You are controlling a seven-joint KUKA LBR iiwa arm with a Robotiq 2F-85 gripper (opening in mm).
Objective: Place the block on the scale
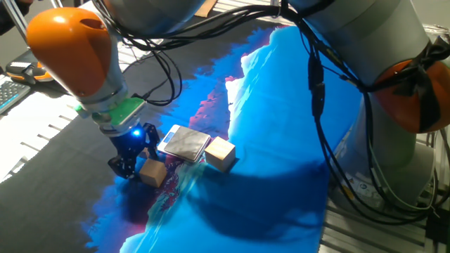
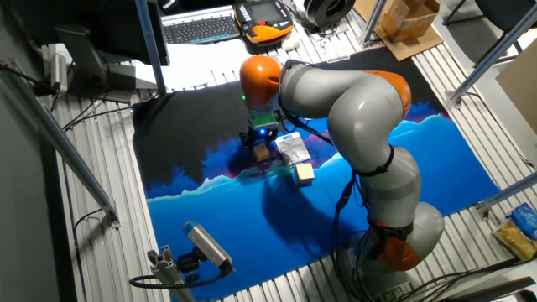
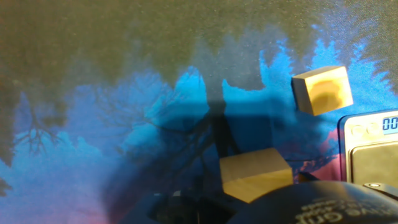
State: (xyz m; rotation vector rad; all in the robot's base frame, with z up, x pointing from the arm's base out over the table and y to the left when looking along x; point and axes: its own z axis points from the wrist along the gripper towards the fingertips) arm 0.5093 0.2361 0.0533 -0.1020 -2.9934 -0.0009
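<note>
On the blue and dark cloth covering the table [image 1: 281, 204] you have the tool [image 1: 132, 160] down low, just beside the block [image 1: 153, 172]. Its dark fingers [image 1: 150, 143] stand close around the block's near side, but you cannot tell from any view whether they are parted or pressing on it. The block sits on the cloth, close to one corner of the scale [image 1: 184, 143], which lies flat with its grey plate up. A second wooden cube [image 1: 221, 154] rests at the scale's other side. From the hand view you see the block [image 3: 255, 173] low in the middle and the scale [image 3: 372, 154] at the right edge.
</note>
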